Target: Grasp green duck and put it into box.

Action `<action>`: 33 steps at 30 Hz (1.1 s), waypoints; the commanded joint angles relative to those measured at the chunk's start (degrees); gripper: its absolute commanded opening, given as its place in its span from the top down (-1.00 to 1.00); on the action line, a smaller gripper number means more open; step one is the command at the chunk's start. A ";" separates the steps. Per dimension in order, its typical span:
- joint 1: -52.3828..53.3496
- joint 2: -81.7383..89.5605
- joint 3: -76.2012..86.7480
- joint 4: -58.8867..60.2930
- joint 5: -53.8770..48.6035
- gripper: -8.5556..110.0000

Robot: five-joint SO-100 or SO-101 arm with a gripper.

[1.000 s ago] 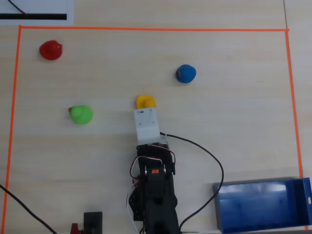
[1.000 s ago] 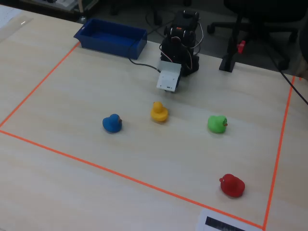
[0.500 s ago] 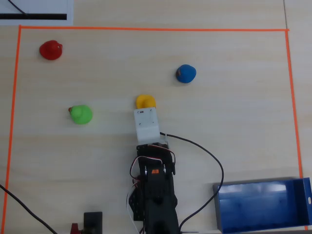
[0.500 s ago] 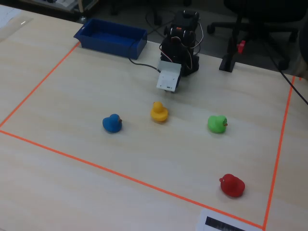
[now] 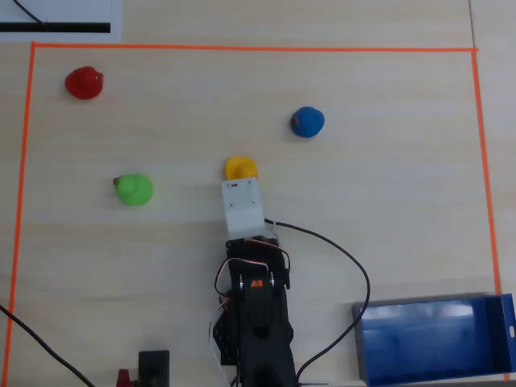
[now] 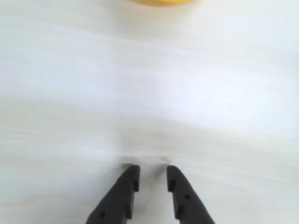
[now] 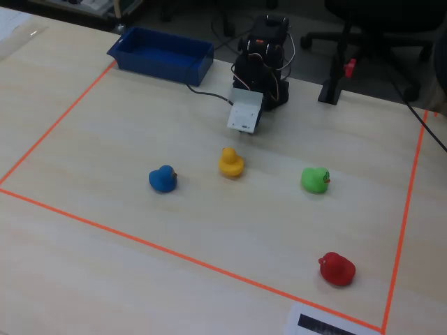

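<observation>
The green duck (image 5: 134,189) sits on the wooden table, left of the arm in the overhead view and right of the yellow duck in the fixed view (image 7: 315,179). It does not show in the wrist view. My gripper (image 6: 153,171) points down at bare table, its jaws a little apart with nothing between them. In the overhead view it is hidden under the white wrist mount (image 5: 243,205), just short of the yellow duck (image 5: 240,168). The blue box (image 5: 427,347) stands empty at the lower right; in the fixed view (image 7: 157,66) it is at the back left.
The yellow duck's edge (image 6: 159,1) shows at the top of the wrist view. A blue duck (image 5: 307,121) and a red duck (image 5: 84,82) sit farther out. Orange tape (image 5: 242,47) frames the work area. A black cable (image 5: 355,266) loops right of the arm.
</observation>
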 commanded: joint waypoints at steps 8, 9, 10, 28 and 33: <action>0.18 0.09 0.09 1.85 0.26 0.77; 0.18 0.09 0.09 1.85 0.26 0.77; 0.18 0.09 0.09 1.85 0.26 0.77; -4.04 -6.42 -6.42 -6.77 1.58 0.84; -11.87 -20.39 -20.83 -9.23 5.19 0.65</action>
